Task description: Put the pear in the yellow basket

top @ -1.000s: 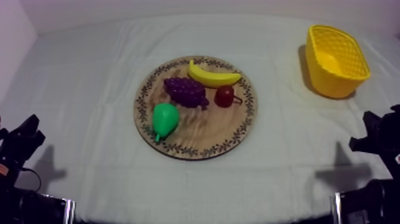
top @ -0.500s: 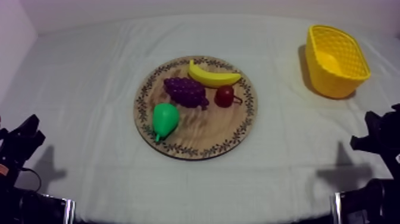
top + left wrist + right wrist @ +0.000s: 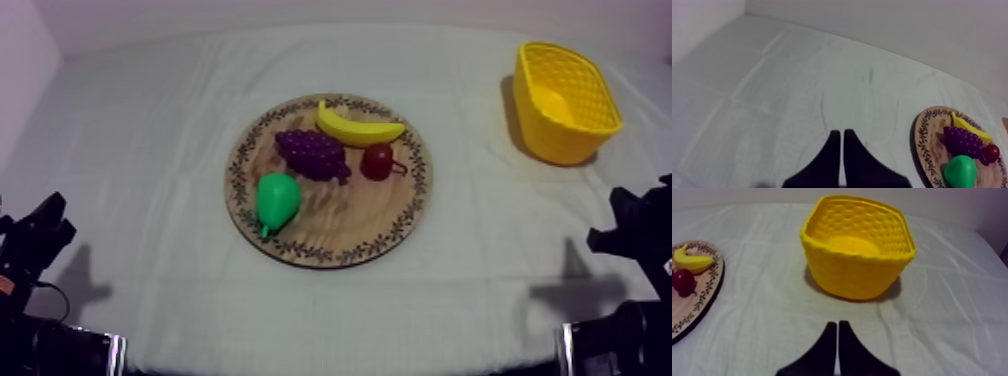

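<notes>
Top view: the pear (image 3: 277,200) lies unpicked on the wooden board (image 3: 375,220). My left end effector (image 3: 839,133) and right end effector (image 3: 835,324) sit closed, empty; next I must open one and reach.

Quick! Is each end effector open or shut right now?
Left end effector: shut, holding nothing.
Right end effector: shut, holding nothing.
</notes>
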